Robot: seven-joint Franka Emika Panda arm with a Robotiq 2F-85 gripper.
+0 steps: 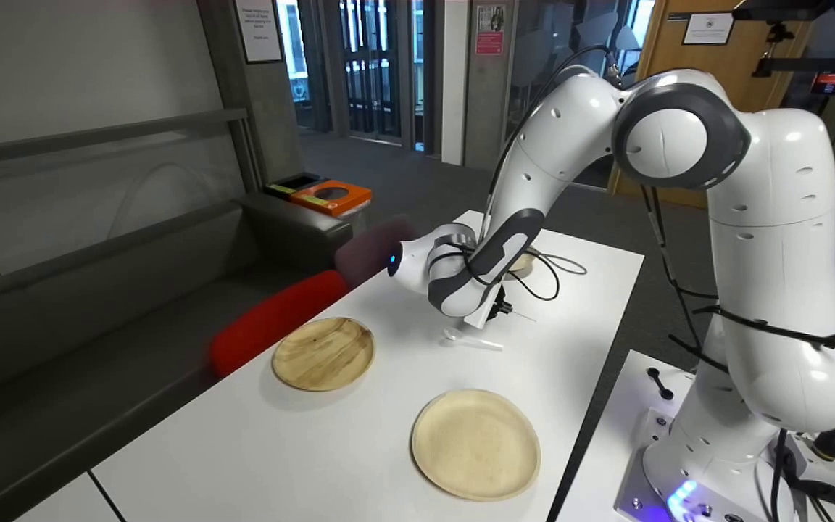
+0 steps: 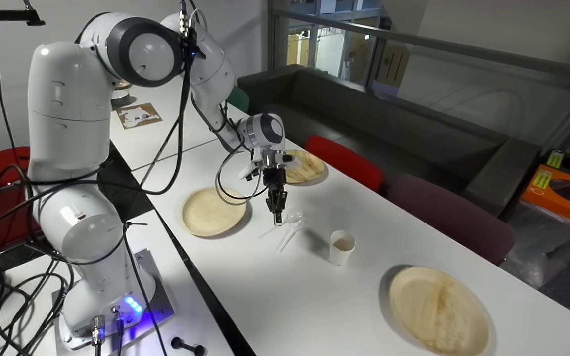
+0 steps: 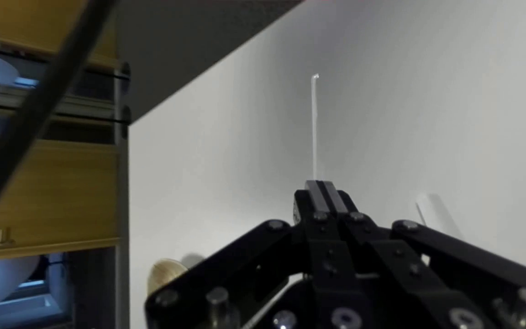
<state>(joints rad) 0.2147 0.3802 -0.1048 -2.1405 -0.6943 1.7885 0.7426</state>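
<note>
I read the gripper (image 3: 321,183) as clenched on a plastic spoon (image 3: 314,128) by its thin handle, raised above the table (image 2: 305,296), beside a second spoon (image 1: 479,342), with a cup (image 2: 341,251) nearby; whether its end touches down I can't tell. I'd expect it light, slick and bendy, so a gentle mid-handle pinch seems best.
</note>
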